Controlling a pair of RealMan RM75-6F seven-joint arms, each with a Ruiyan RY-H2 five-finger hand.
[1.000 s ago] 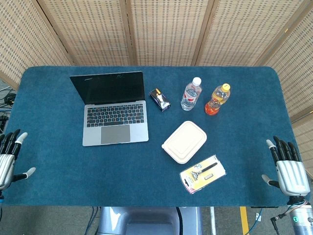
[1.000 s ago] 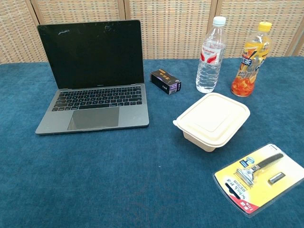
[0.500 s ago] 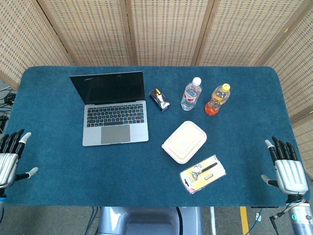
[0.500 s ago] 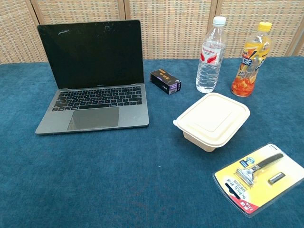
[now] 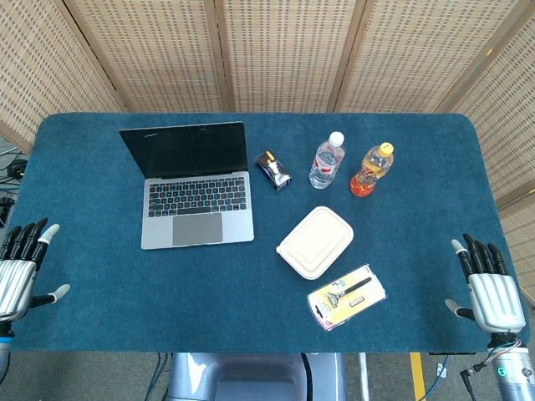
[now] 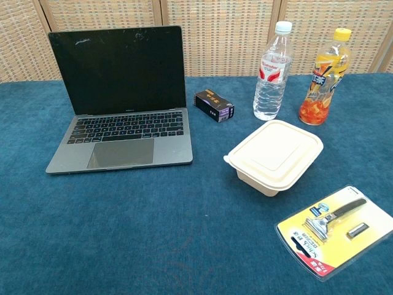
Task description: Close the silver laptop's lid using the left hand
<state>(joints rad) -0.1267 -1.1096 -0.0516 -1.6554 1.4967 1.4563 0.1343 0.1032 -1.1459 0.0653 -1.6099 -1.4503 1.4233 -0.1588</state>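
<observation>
Left hand (image 5: pixel 21 267) fingers spread, holding nothing, moving above the left table edge. Open silver laptop with dark screen (image 5: pixel 194 182) sits ahead and inward, well apart, lid upright, reachable. Right hand (image 5: pixel 491 288) also splayed, empty, clear of the task.

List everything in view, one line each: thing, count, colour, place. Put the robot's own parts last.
laptop: 1, silver, lid open, table's left half
small box: 1, dark, right of the laptop
water bottle: 1, clear, white cap, back centre
drink bottle: 1, orange, yellow cap, right of the water bottle
food container: 1, cream, lid shut, centre
razor pack: 1, yellow card, front right
table: 1, blue cloth
left hand: 1, open, left edge
right hand: 1, open, right edge
</observation>
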